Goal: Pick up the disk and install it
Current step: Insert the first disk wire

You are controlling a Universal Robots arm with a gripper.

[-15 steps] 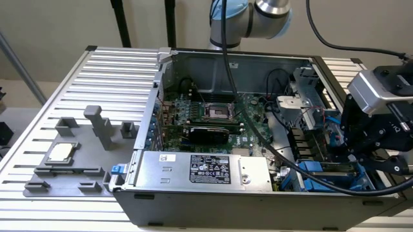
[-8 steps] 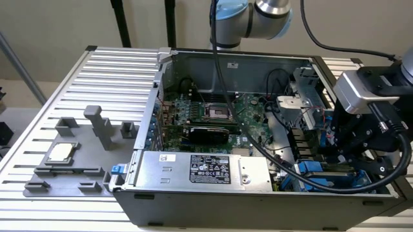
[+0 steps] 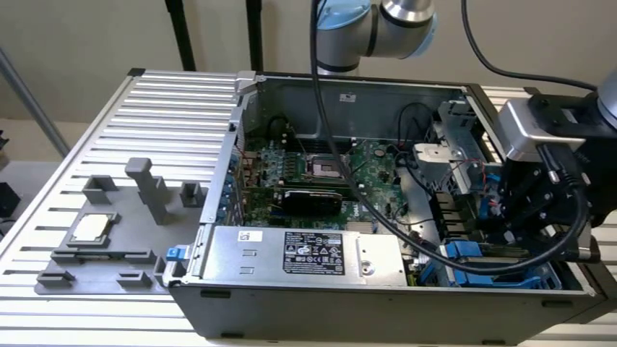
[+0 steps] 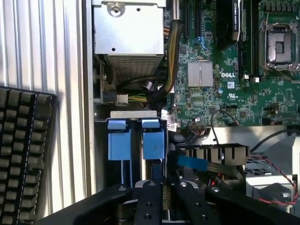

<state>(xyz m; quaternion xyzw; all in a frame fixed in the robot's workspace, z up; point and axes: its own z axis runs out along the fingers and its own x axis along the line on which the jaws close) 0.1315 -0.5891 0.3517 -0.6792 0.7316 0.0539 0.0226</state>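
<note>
The disk (image 4: 153,143) stands on edge in the drive bay at the corner of the open computer case, its bright blue frame facing the wrist camera. My gripper (image 4: 163,187) sits right over it, black fingers (image 4: 148,202) drawn close together on the thin edge of the disk. In the exterior view the gripper (image 3: 508,235) hangs low inside the case at that view's right, just above the blue frame of the disk (image 3: 472,251). The disk's metal body and label are hidden in the bay.
A second blue frame (image 4: 117,143) fills the neighbouring slot. A grey box with a black label (image 3: 308,256), the green motherboard (image 3: 318,170) and loose black cables (image 3: 386,210) crowd the case. A CPU chip (image 3: 92,228) lies on a grey fixture; a keyboard (image 4: 23,154) lies outside the case.
</note>
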